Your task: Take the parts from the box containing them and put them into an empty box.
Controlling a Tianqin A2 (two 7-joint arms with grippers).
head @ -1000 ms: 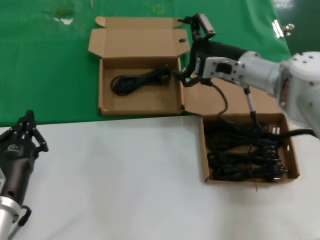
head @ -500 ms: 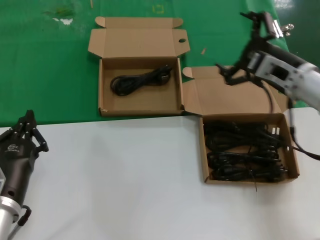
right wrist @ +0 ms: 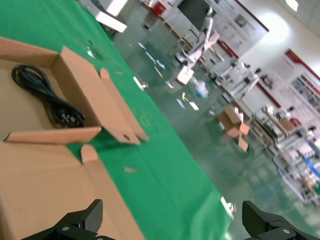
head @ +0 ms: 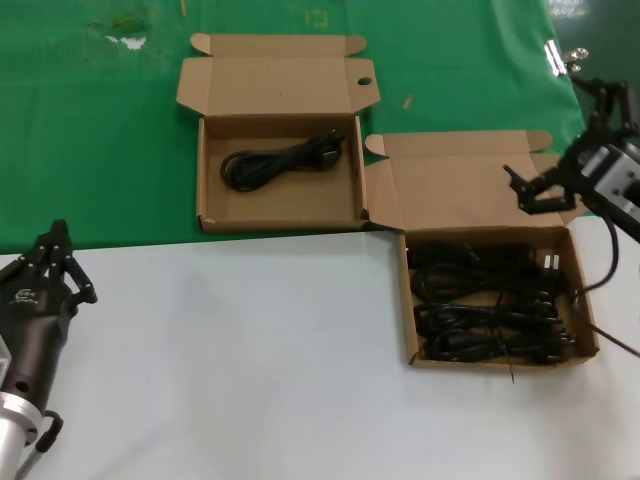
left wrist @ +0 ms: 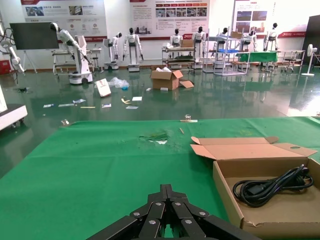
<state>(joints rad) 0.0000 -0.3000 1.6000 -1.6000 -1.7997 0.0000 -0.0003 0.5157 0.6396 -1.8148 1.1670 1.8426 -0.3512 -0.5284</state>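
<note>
The right cardboard box [head: 405, 300] holds several black power cords [head: 480, 300]; its lid [head: 450, 190] lies open behind it. The left box [head: 300, 205] holds one looped black cord [head: 285, 160]. My right gripper [head: 565, 145] is open and empty, above the far right corner of the right box. In the right wrist view the wide-open gripper [right wrist: 172, 220] looks over that lid [right wrist: 40, 185] towards the left box's cord [right wrist: 45, 97]. My left gripper [head: 50, 265] is shut and parked at the table's near left; in its wrist view [left wrist: 167, 190] the left box [left wrist: 227, 192] and cord [left wrist: 272, 182] show.
The left box sits on a green cloth [head: 100, 130] at the back; the right box sits on the white table [head: 250, 360] in front. The left box's lid [head: 275, 80] stands open behind it. My right arm's cable [head: 610, 270] hangs by the right box's right edge.
My right gripper has swung from the left box's right edge to the far right, above the right box's back corner, open and empty. The left arm has not moved.
</note>
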